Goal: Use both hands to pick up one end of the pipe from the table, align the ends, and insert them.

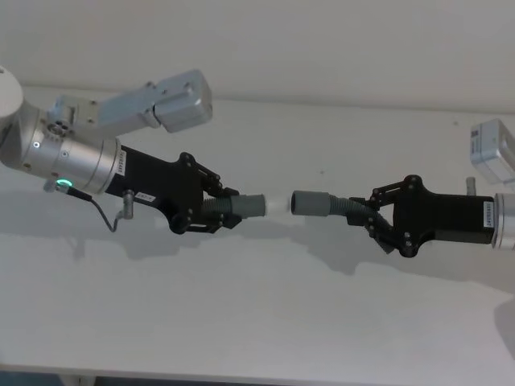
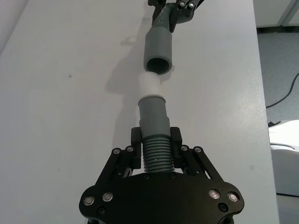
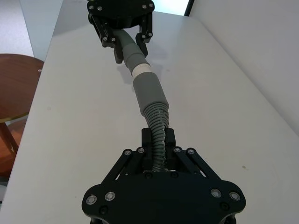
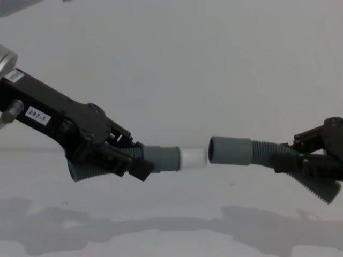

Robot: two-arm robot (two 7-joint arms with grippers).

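Both pipe pieces hang above the white table [image 1: 257, 322], end to end. My left gripper [image 1: 216, 211] is shut on the ribbed part of the left piece [image 4: 161, 158], whose narrow white tip [image 4: 193, 157] points right. My right gripper [image 1: 375, 219] is shut on the ribbed part of the right piece [image 4: 257, 152]. Its open grey cuff [image 4: 230, 151] faces the white tip. In the left wrist view the white tip [image 2: 150, 85] sits just short of the open mouth [image 2: 158, 64], nearly in line with it. The right wrist view shows the cuff [image 3: 148, 93] meeting the tip [image 3: 141, 70].
Bare table lies all around and under the two pieces, with their shadows on it. A wooden round table [image 3: 14, 88] and the floor show past the table's edge. The grey camera on my right arm sits at the far right.
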